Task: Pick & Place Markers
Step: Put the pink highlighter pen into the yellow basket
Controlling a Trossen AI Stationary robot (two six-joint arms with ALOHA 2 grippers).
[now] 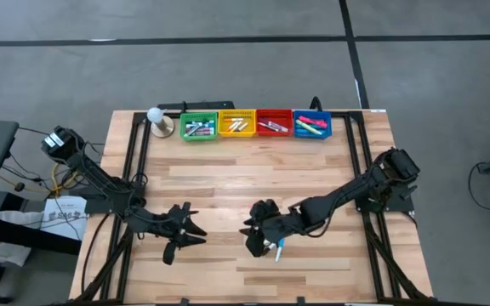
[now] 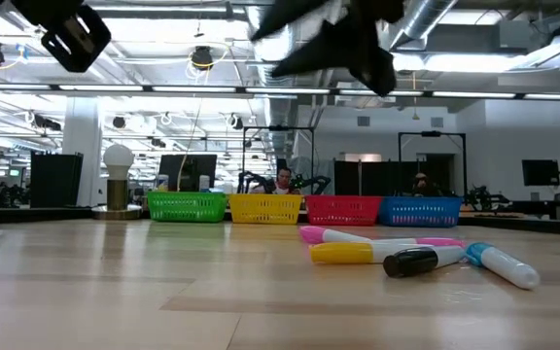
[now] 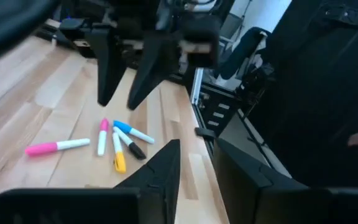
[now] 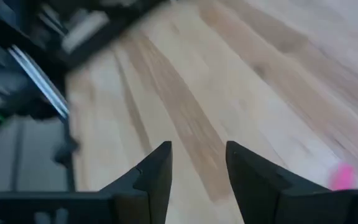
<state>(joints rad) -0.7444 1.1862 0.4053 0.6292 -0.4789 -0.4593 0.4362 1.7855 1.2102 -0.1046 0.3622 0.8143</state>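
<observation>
Loose markers (image 3: pixel 114 144) lay in a small cluster on the wooden bench (image 1: pixel 228 183), under the right claw.

In the left wrist view the cluster held a pink-capped pen (image 3: pixel 56 147) apart to one side, then a pink one (image 3: pixel 102 136), a yellow one (image 3: pixel 118 155), a black-capped one (image 3: pixel 130 145) and a blue-capped one (image 3: pixel 132 132) close together, none of them gripped. The right claw (image 4: pixel 197 163) hung above them with its fingers (image 4: pixel 156 167) parted on nothing, only bare wood between them. The left claw (image 3: pixel 196 163) waited high over the bench, well to the left of the pens, also spread and empty. Along the far edge stood four bins in a row, green (image 1: pixel 198 127), yellow (image 1: pixel 236 125), red (image 1: pixel 273 125) and blue (image 1: pixel 311 126), each with markers inside. Just left of the green bin stood a small white ball on a stand (image 1: pixel 157 121).
</observation>
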